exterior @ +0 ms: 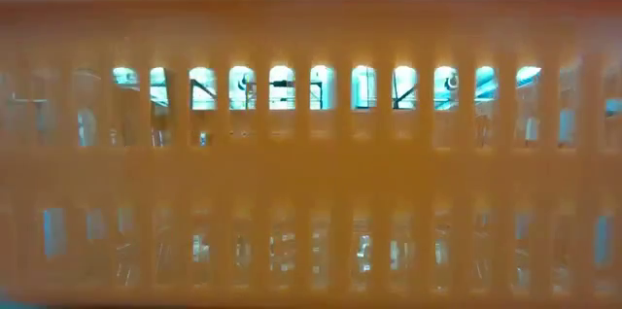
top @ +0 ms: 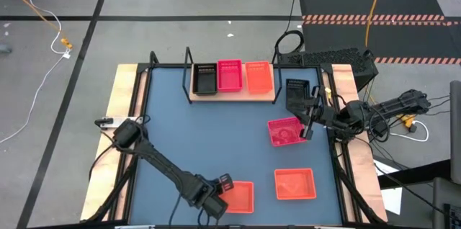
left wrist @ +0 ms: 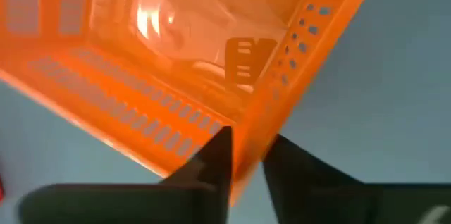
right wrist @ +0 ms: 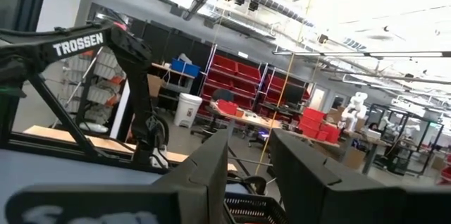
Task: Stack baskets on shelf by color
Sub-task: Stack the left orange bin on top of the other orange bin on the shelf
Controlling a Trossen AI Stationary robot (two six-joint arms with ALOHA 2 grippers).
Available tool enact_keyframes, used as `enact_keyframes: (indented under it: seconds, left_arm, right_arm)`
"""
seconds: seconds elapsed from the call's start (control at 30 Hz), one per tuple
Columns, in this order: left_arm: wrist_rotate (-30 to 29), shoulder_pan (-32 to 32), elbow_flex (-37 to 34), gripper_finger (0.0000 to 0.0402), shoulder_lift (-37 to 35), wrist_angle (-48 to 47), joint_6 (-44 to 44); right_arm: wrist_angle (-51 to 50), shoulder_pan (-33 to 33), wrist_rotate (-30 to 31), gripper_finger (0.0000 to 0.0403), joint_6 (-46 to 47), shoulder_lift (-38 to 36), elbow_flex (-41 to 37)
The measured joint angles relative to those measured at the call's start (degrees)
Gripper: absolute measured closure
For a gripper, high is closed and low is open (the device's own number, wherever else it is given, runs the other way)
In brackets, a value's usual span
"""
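On the shelf (top: 238, 96) sit a black basket (top: 205, 78), a pinkish-red basket (top: 230, 74) and an orange-red basket (top: 258, 75), side by side. My left gripper (top: 224, 183) (left wrist: 250, 157) is at the near edge, shut on another orange-red basket (top: 240, 196) (left wrist: 176, 62), which fills the low view (exterior: 311, 154). My right gripper (top: 307, 105) (right wrist: 250, 153) is just right of the shelf, part open and empty, near a second black basket (top: 295, 89) (right wrist: 246, 210). A pinkish-red basket (top: 284, 132) and an orange-red basket (top: 295, 183) lie flat on the table. My left gripper pinches the orange-red basket's side wall next to a corner (left wrist: 248, 139), one finger inside (left wrist: 218, 155) and one outside (left wrist: 285, 157). Whether the basket rests on the table or is lifted, I cannot tell. My right gripper has nothing between its fingers, which point about level toward the table's left. In the high view the second black basket rests on the table.
The blue tabletop (top: 209, 135) has open room in its middle and left part. Black wire uprights (top: 189, 70) stand at the shelf's left end. A dark box and cables (top: 338, 60) sit beyond the far right corner.
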Motion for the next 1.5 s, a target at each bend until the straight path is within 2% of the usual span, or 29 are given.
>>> enact_keyframes:
  seconds: [0.1,0.13,0.33,0.5,0.57,0.67,0.7,0.77,0.9,1.03,1.13,1.23,1.33,1.5]
  left_arm:
    - [-0.08,0.87,0.02,0.0382,-0.17,-0.17,-3.38]
    - [-0.13,1.14,0.04,0.0389,-0.46,-0.49,-4.41]
    - [-0.49,3.60,0.15,0.0377,-5.06,-0.52,-14.90]
    - [-2.39,8.28,0.17,0.0393,-11.51,-0.49,-24.47]
    - [-7.84,10.74,0.20,0.0390,-14.18,0.39,-26.89]
    - [-22.50,15.65,0.20,0.0384,-17.14,1.44,-31.36]
    - [-25.21,17.89,0.24,0.0385,-17.98,1.94,-31.08]
    - [-25.92,22.91,0.24,0.0392,-19.11,3.08,-29.11]
    - [-22.53,34.38,0.24,0.0388,-19.73,8.31,-27.11]
    - [-11.37,45.86,0.26,0.0381,-17.64,18.70,-24.80]
    - [-2.06,51.54,0.26,0.0392,-14.41,27.35,-23.08]
    - [3.81,54.61,0.26,0.0392,-11.09,33.71,-22.14]
    - [4.31,55.54,0.26,0.0380,-7.97,35.87,-21.97]
    - [4.77,54.92,0.20,0.0390,-5.88,33.46,-21.88]
  right_arm:
    - [0.02,0.00,0.01,0.0298,0.45,0.00,0.00]
    - [0.02,0.00,0.01,0.0298,0.48,0.00,0.00]
    - [-0.28,0.00,0.08,0.0298,1.85,0.00,0.00]
    - [0.44,0.00,2.28,0.0298,2.20,0.00,0.01]
    - [0.46,0.00,3.79,0.0298,2.20,0.00,0.02]
    - [0.51,-0.02,4.78,0.0298,1.97,-0.01,0.02]
    - [0.60,-0.04,4.78,0.0298,1.75,0.02,0.02]
    - [0.92,-0.04,4.78,0.0298,1.14,-0.01,0.04]
    - [0.90,-0.04,4.86,0.0298,0.40,0.00,0.04]
    - [0.78,-0.04,6.35,0.0298,0.15,0.00,0.04]
    - [0.23,-0.04,9.45,0.0298,-1.08,0.00,0.04]
    - [-0.46,-0.04,13.72,0.0298,-3.22,0.02,0.04]
    - [-0.36,-0.20,18.07,0.0298,-5.66,0.00,0.04]
    - [2.89,-0.68,19.57,0.0298,-8.93,0.02,0.04]
